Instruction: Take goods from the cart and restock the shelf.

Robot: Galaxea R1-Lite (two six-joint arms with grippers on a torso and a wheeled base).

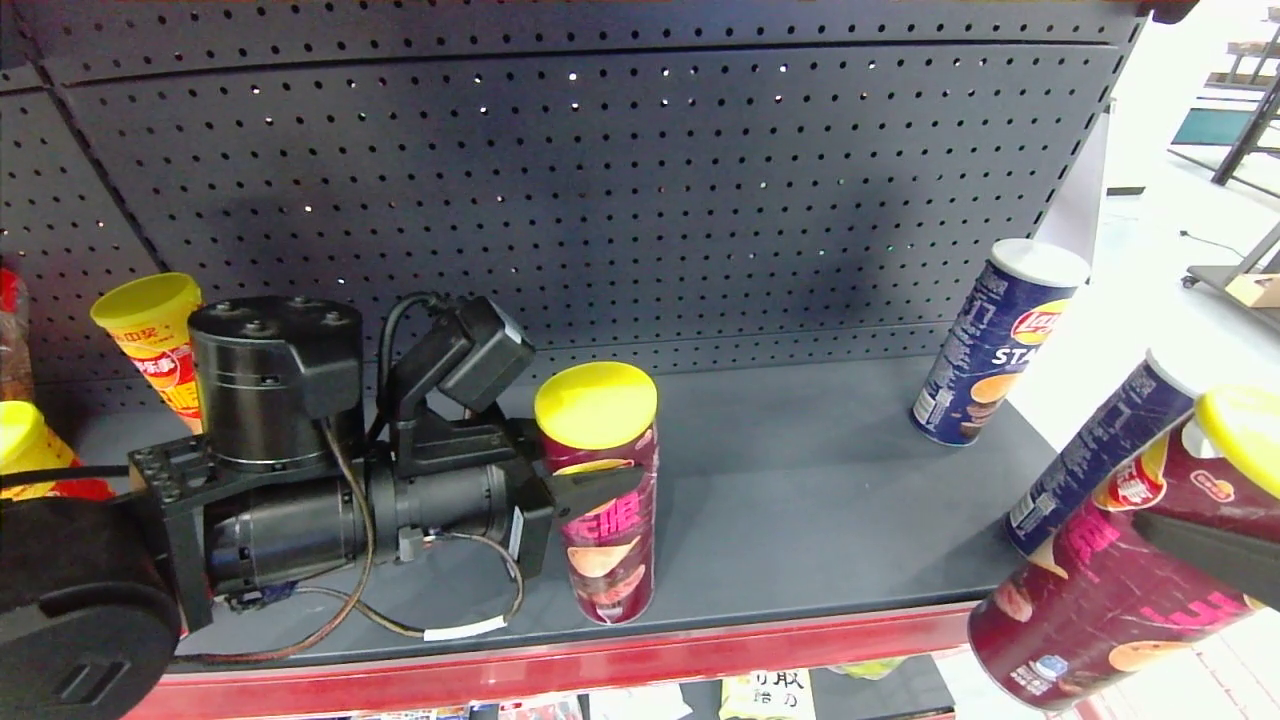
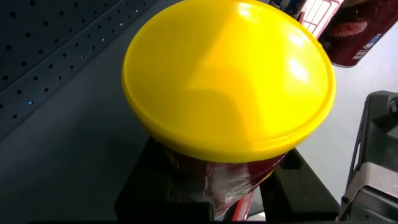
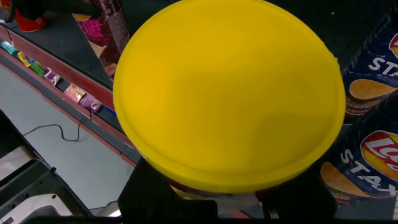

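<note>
Fingers (image 1: 592,488) clamped on a can each, holds left can (image 1: 605,560) upright on the shelf (image 1: 800,500), right can (image 1: 1090,610) tilted past its front-right corner.

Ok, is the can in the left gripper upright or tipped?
Upright: the can stands straight, base flat on the shelf, left gripper closed around its middle.

The shelf (image 1: 800,480) has a dark grey deck and a red front lip. The maroon can (image 1: 600,500), yellow-lidded, stands upright near the front edge, left of centre. The second maroon can (image 1: 1100,600), also yellow-lidded, is tilted off the near right corner, with the tilted blue can (image 1: 1090,455) just beside it. The upright blue can (image 1: 990,345), white-lidded, stands far right. The orange can (image 1: 155,340), yellow-lidded, stands upright far left.
</note>
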